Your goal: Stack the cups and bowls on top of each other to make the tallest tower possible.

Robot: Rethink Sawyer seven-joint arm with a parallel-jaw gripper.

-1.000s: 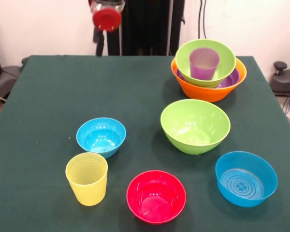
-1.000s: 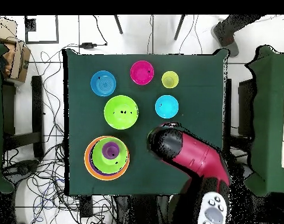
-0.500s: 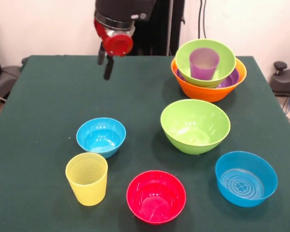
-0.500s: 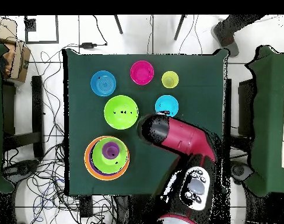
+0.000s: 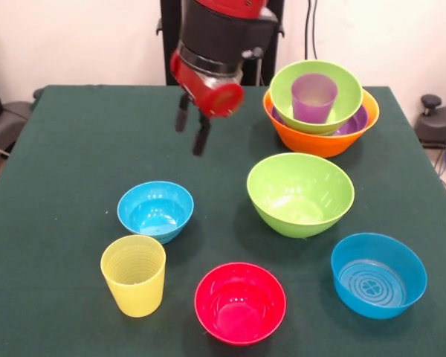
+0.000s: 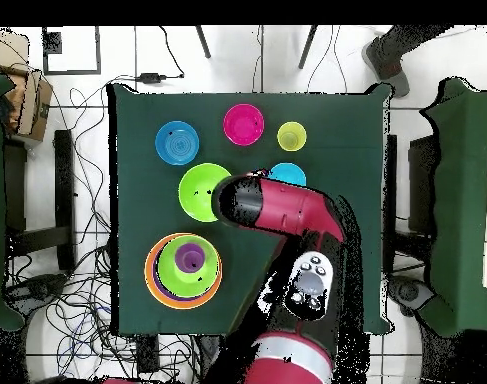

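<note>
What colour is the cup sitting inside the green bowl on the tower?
Purple, see-through. The cup shows best in the front view.

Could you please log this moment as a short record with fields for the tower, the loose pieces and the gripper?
tower: orange bowl as base, shallow purple bowl in it, then a lime green bowl holding the purple cup
loose bowls: lime green bowl, small blue bowl, pink-red bowl, blue bowl
loose cup: yellow cup, upright
gripper: open, empty, above the table
</note>
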